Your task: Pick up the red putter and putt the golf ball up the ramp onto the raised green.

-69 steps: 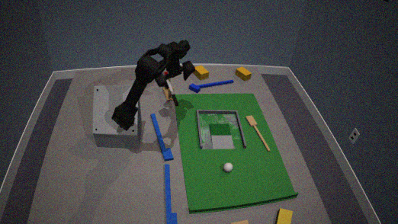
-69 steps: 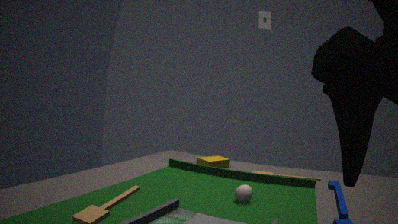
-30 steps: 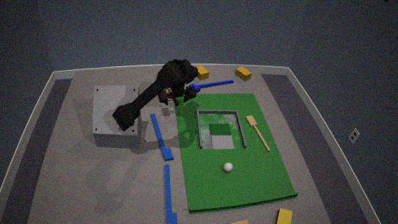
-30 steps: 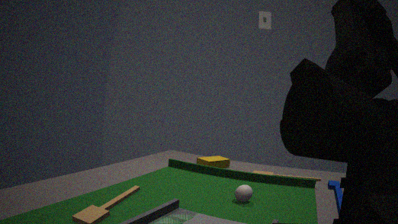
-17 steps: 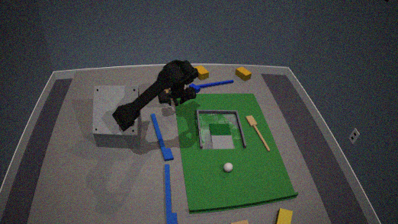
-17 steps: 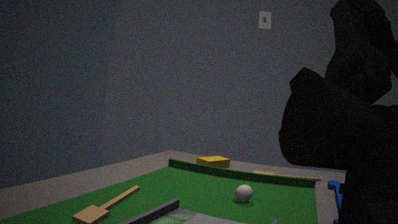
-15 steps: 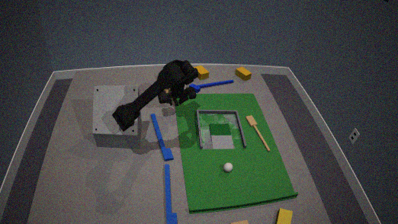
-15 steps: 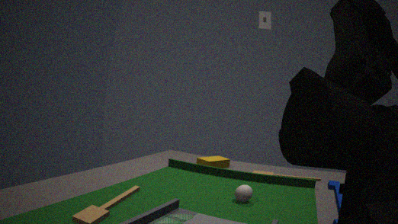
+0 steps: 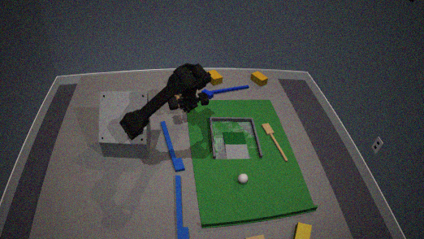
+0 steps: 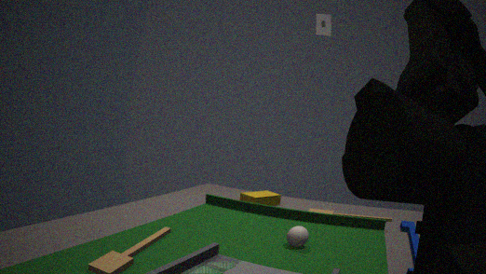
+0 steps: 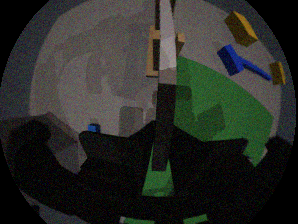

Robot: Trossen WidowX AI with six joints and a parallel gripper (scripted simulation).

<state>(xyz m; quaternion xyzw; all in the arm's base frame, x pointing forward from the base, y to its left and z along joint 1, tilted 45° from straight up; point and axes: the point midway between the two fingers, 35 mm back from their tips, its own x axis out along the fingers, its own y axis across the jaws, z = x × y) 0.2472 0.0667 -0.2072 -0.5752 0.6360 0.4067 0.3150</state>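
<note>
Close to my gripper, a blue stick and a yellow block stand in my way. The green mat around the ball has open room.
</note>
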